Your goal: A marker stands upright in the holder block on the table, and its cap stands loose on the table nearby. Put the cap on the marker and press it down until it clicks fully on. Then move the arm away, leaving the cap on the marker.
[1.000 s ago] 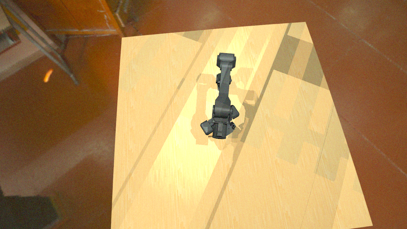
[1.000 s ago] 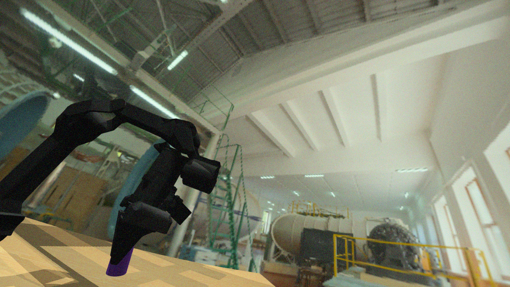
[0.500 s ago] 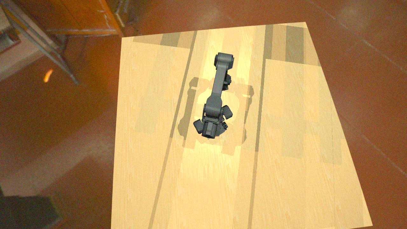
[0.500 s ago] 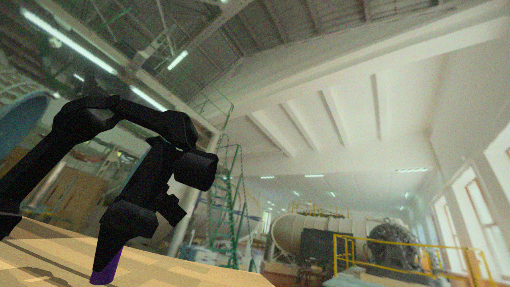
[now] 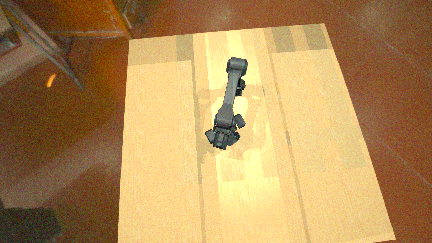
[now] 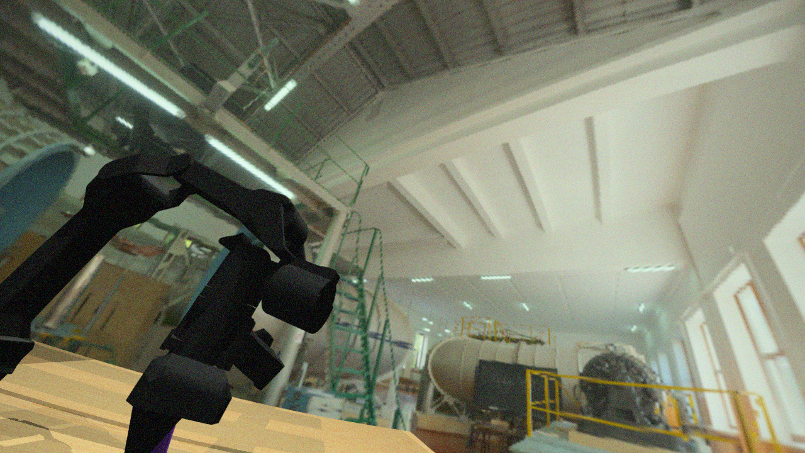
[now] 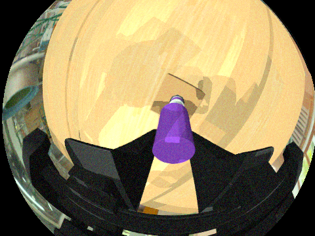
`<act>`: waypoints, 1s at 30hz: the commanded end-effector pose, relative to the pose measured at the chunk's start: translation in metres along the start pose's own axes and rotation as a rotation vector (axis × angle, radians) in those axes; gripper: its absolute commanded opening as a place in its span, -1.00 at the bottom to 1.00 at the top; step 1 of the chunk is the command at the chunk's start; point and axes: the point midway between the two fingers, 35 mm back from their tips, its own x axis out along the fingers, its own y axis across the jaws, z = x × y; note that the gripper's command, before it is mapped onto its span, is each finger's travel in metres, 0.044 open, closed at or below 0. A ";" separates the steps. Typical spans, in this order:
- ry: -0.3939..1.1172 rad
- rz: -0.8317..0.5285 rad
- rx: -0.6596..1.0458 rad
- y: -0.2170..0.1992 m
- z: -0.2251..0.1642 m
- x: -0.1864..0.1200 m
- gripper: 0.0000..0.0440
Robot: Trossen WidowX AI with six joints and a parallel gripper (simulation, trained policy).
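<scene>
Black parallel-jaw gripper [image 6: 149, 439] [image 7: 172, 134]: fingers clamped on the tapered purple cap [image 6: 163, 441] [image 7: 174, 134]. In the wrist view, marker [image 7: 177, 99], white and purple, shows just past the cap's far end; contact unclear. Square wooden-toned holder block [image 7: 184, 86] lies beyond, on the pale wood table [image 5: 163, 181] [image 6: 315, 431] [image 7: 131, 65]. Top view: arm [image 5: 231, 90] [image 6: 225, 197] hides cap and marker.

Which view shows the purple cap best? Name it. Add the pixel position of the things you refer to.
The wrist view: the cap [image 6: 163, 441] [image 7: 174, 131] stands large between the fingers of the gripper [image 7: 172, 134]. Exterior shows only a purple sliver at the bottom edge; in the top view the arm hides it.
</scene>
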 end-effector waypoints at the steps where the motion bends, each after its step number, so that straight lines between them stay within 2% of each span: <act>1: 0.009 0.028 -0.018 0.002 0.001 0.015 -1.00; 10: 0.014 0.041 -0.056 0.001 0.001 0.039 -0.99; 17: 0.030 0.038 -0.067 0.001 0.001 0.049 -0.16; 20: 0.040 0.053 -0.074 0.005 -0.003 0.051 -0.08; 21: 0.040 0.055 -0.077 0.006 -0.004 0.050 0.00; 30: 0.025 0.038 -0.107 0.012 -0.009 0.043 0.99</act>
